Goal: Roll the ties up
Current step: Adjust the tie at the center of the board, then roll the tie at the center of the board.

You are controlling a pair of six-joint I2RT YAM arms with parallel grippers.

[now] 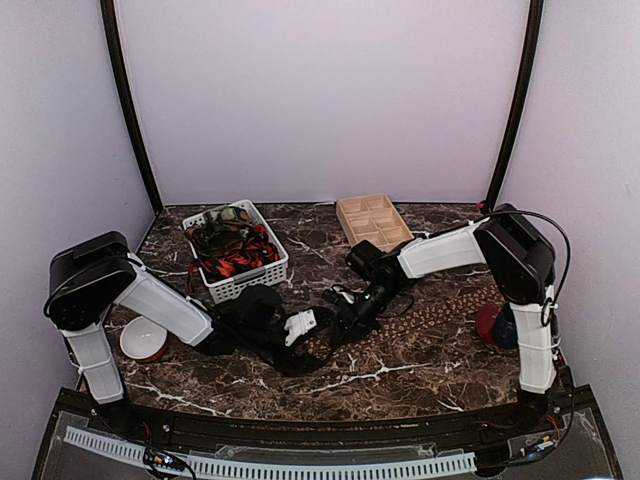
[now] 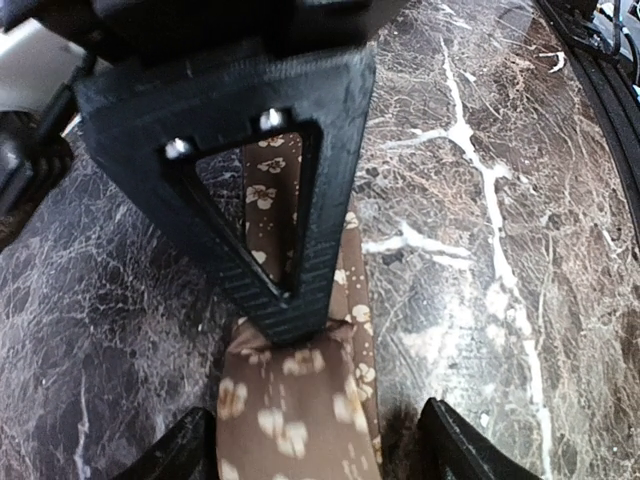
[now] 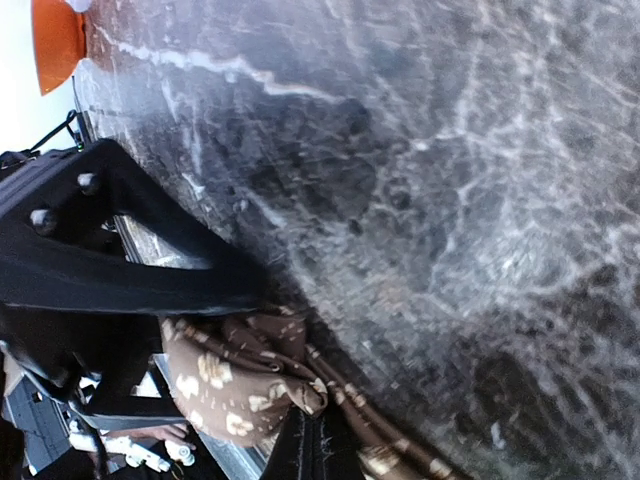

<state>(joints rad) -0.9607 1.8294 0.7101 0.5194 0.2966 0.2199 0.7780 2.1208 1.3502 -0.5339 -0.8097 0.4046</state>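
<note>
No writing can be read in any view.
The brown fabric necktie [image 2: 300, 420] carries only a pattern of small tan blossoms, no letters. The dark marble-patterned tabletop [image 1: 400, 370], the white slotted plastic basket [image 1: 250, 284] and the pale wooden compartment tray [image 1: 344, 214] show no legible label, brand, number or sign.

Overhead view: the near end of the brown tie [image 1: 420, 312] is hidden beneath the left end effector [image 1: 312, 332] and right end effector [image 1: 345, 318]. Contents of the basket [image 1: 248, 284] are too small to separate. A red and blue object [image 1: 493, 325], possibly a cup, sits half behind the right arm [image 1: 535, 340]. Right wrist view: orange item [image 3: 55, 40] cropped at the corner.
</note>
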